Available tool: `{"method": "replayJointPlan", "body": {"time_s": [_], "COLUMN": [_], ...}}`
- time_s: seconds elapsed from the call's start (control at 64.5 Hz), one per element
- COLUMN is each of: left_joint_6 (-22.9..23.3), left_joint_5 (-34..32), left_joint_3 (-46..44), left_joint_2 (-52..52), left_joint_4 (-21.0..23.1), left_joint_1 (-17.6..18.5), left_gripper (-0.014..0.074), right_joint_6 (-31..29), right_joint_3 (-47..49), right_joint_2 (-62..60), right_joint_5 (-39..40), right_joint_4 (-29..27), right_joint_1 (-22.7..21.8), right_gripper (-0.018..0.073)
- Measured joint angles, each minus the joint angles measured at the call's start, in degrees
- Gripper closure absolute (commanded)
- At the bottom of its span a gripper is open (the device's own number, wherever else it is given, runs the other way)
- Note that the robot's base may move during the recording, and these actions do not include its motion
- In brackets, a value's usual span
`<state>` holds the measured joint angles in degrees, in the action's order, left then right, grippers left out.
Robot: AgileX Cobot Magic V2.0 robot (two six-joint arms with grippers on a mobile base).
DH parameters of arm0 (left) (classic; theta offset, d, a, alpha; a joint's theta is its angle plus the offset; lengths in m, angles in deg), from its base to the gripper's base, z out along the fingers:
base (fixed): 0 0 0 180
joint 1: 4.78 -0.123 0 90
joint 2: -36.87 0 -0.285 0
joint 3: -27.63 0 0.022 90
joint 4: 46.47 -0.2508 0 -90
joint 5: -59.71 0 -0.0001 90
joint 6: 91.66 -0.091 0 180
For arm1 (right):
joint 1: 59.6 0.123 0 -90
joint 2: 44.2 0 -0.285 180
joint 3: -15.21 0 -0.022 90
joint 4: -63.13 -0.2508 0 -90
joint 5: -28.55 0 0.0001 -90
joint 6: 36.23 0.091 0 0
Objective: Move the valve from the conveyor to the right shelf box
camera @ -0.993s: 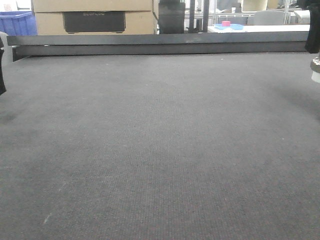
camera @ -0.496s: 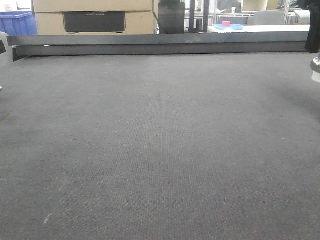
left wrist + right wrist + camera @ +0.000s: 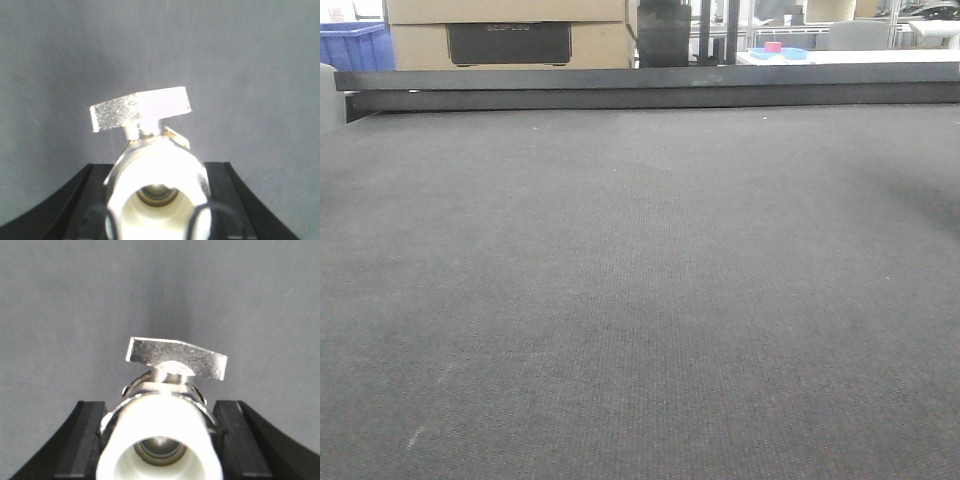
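Only the wrist views show any valve. The left gripper is clenched on a valve, lever uppermost. The right gripper likewise clamps a second valve. Grey conveyor lies behind both. The front view alone takes in the black rail, a cardboard box and a blue bin.

You've got stacked cardboard boxes far left of centre; the lower one has a dark panel on its face. A blue plastic crate sits far left, just beside them. Dark upright posts stand far centre. Far right, a white tabletop carries a blue tray with a pink item on it. Light is even, brighter far right.
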<state>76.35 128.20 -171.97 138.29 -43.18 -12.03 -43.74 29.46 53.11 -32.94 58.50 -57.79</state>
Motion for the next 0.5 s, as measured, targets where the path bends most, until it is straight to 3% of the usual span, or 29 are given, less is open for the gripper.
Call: {"method": "replayJointPlan", "body": {"time_s": [0.496], "left_joint_6": [0.0], "left_joint_5": [-2.33], "left_joint_3": [-4.78], "left_joint_2": [-12.19], "left_joint_4": [1.0], "left_joint_1": [0.0], "left_gripper": [0.0708], "right_joint_6": [0.0], "right_joint_3": [0.0], "right_joint_2": [-12.44], "right_joint_5": [6.0], "right_joint_4": [0.0], "right_joint_1": [0.0], "right_gripper": [0.0713]}}
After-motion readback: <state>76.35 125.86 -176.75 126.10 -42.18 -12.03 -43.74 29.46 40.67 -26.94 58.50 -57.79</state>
